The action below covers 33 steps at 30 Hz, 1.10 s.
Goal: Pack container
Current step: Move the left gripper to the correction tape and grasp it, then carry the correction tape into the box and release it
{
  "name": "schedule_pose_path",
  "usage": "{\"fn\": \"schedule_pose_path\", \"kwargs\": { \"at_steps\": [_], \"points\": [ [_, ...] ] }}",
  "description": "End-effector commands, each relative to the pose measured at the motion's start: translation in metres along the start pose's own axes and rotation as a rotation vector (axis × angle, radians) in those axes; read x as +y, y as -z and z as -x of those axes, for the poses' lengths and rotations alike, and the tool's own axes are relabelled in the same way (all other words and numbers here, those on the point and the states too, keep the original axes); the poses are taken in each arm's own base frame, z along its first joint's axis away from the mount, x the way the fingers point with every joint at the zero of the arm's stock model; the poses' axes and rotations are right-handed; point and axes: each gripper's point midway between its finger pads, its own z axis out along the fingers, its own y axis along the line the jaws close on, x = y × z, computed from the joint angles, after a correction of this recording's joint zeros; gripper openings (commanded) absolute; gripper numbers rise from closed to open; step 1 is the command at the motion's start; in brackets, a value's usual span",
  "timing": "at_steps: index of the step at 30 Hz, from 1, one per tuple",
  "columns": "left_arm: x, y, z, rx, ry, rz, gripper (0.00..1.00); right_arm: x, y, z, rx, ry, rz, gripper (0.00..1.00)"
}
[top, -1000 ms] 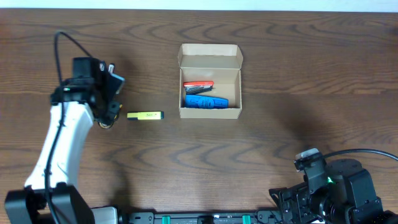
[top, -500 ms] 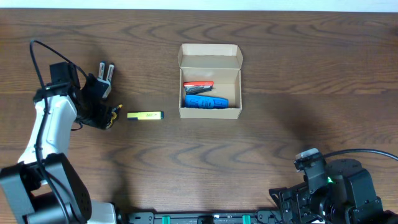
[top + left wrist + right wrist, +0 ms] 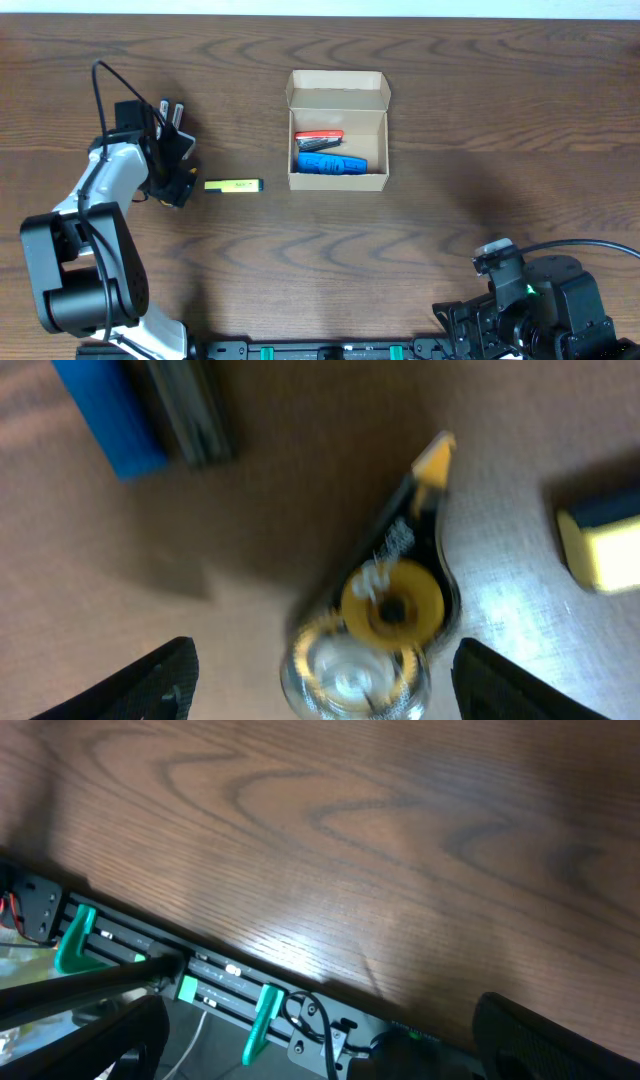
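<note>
The container is a tan cardboard box, lid flap open at the back, holding a red item and a blue item. My left gripper is open and low over a tape dispenser with a yellow wheel. In the left wrist view the dispenser lies on the table between the open jaws, not gripped. A yellow bar-shaped item lies between dispenser and box; its end shows in the left wrist view. My right gripper is open and empty at the table's front edge.
Two small dark objects lie beyond the left gripper; in the left wrist view they show as a blue piece and a dark piece. The right arm's base sits at the front right. A rail with green clips runs under the edge.
The left arm swung out to the left and back to the right, its gripper staying by the tape dispenser. The box, the yellow item and the right arm have not moved.
</note>
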Motion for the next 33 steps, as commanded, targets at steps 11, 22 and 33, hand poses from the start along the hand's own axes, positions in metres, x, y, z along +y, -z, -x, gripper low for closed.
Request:
{"fn": "schedule_pose_path", "kwargs": {
  "at_steps": [11, 22, 33],
  "points": [
    [-0.007, -0.026, 0.001, 0.02, -0.019, -0.034, 0.8, 0.001, 0.0, -0.001, 0.002, -0.004, 0.007, 0.99],
    [-0.01, -0.027, -0.003, 0.038, -0.007, -0.045, 0.45, 0.001, 0.0, -0.001, 0.002, -0.004, 0.007, 0.99],
    [-0.01, -0.019, -0.002, 0.06, 0.223, -0.048, 0.28, 0.001, 0.0, -0.001, 0.002, -0.004, 0.007, 0.99]
  ]
}}
